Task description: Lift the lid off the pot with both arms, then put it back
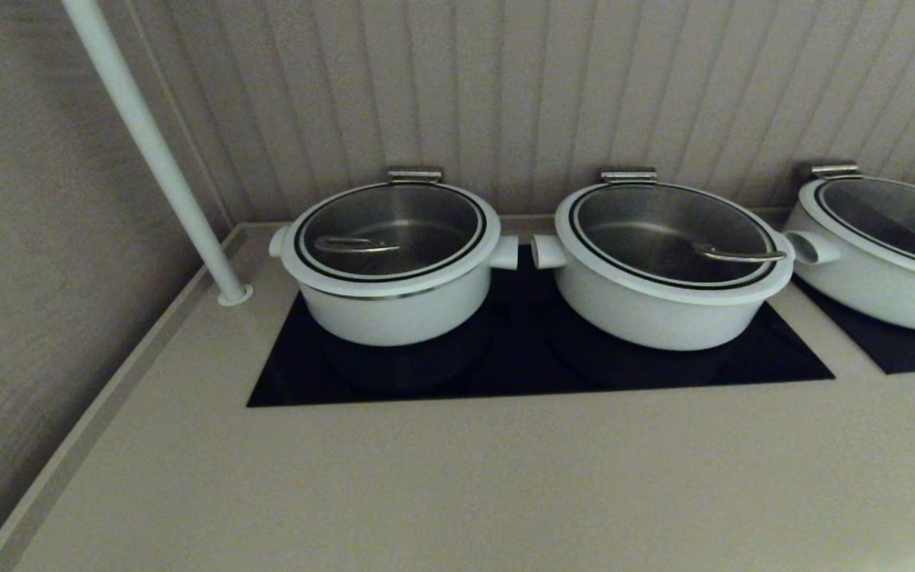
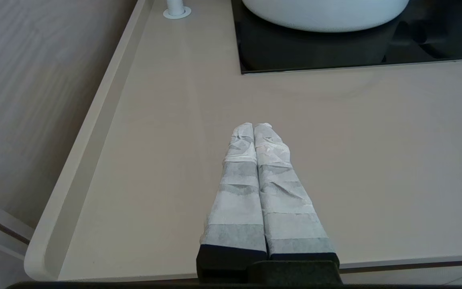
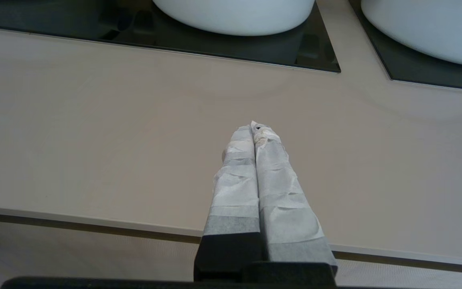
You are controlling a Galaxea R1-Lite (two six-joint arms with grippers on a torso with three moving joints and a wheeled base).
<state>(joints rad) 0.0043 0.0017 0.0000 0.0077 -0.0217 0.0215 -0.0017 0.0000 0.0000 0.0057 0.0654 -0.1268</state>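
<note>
The pot (image 1: 394,306) is the straight-sided white one at the left of the black cooktop (image 1: 521,373), with a stub handle on each side. The glass lid (image 1: 391,230) sits on it, its looped wire handle (image 1: 356,245) lying toward the left. Neither arm shows in the head view. My left gripper (image 2: 254,126) is shut and empty over the beige counter near its front edge, and the pot's lower wall (image 2: 323,14) lies well ahead of it. My right gripper (image 3: 254,127) is shut and empty over the counter's front part.
A wider tapering white pot (image 1: 664,302) with a lid stands right of the task pot, and a third (image 1: 886,270) on another cooktop at far right. Both show in the right wrist view (image 3: 235,14) (image 3: 427,32). A white pole (image 1: 156,151) rises at back left. Walls stand behind and to the left.
</note>
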